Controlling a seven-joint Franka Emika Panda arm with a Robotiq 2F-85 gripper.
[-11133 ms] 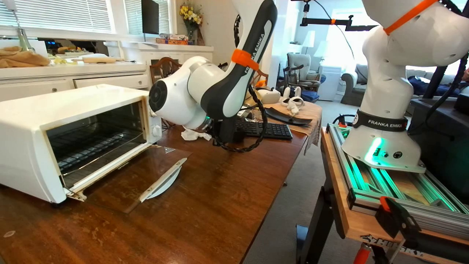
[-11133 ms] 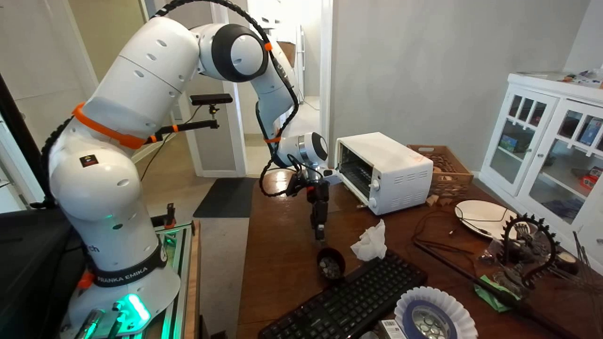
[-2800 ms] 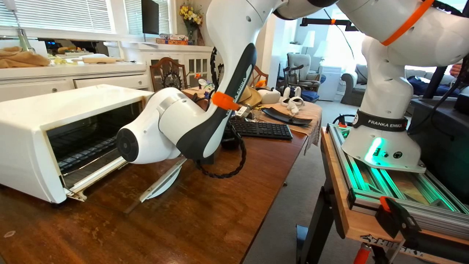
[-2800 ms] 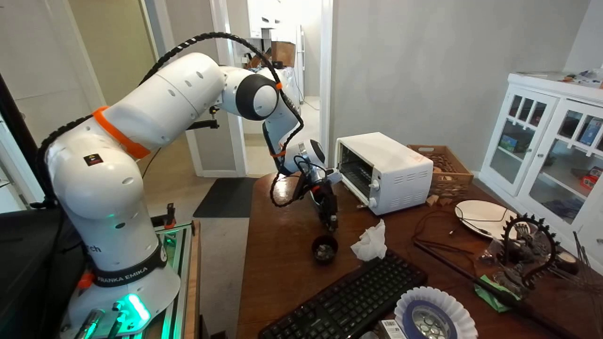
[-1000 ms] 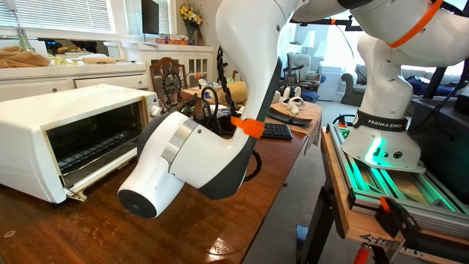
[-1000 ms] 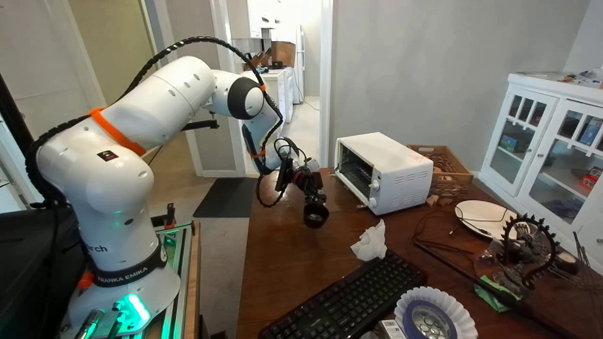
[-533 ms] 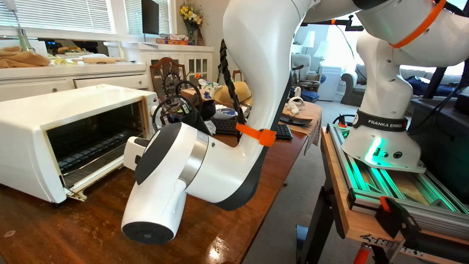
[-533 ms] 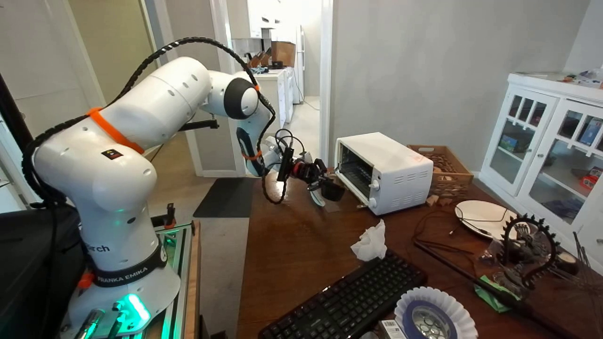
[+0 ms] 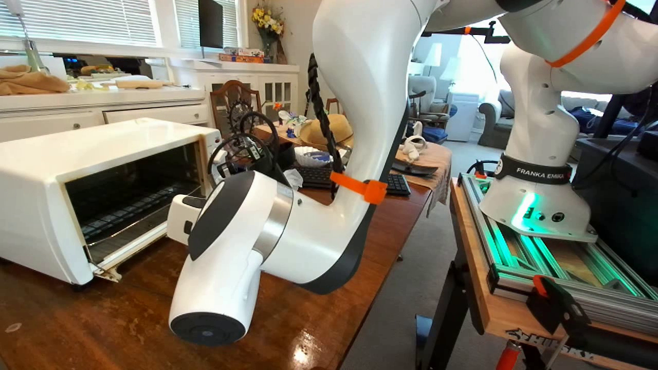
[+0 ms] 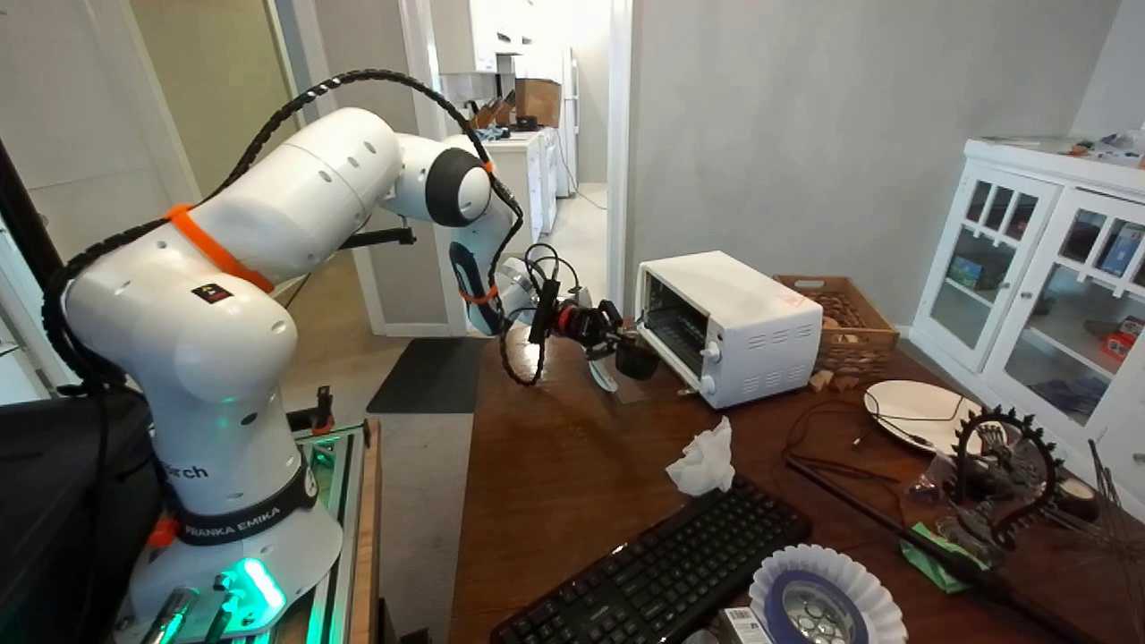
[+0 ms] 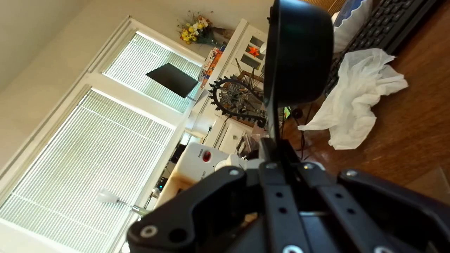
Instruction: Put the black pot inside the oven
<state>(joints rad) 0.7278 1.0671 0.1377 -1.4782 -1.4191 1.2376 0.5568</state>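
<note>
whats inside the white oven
In an exterior view, a wire rack shows inside the oven. The upper back is too dark to make out, and the arm hides one lower front corner.

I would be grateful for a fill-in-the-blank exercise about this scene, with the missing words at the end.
The jaws hold the black pot by its ____.
The door of the white oven stands ____.
In the wrist view, the word beside the oven's red indicator reads ____.
The crumpled tissue next to the keyboard is ____ in colour.

Missing words: handle; open; POWER; white.
</note>
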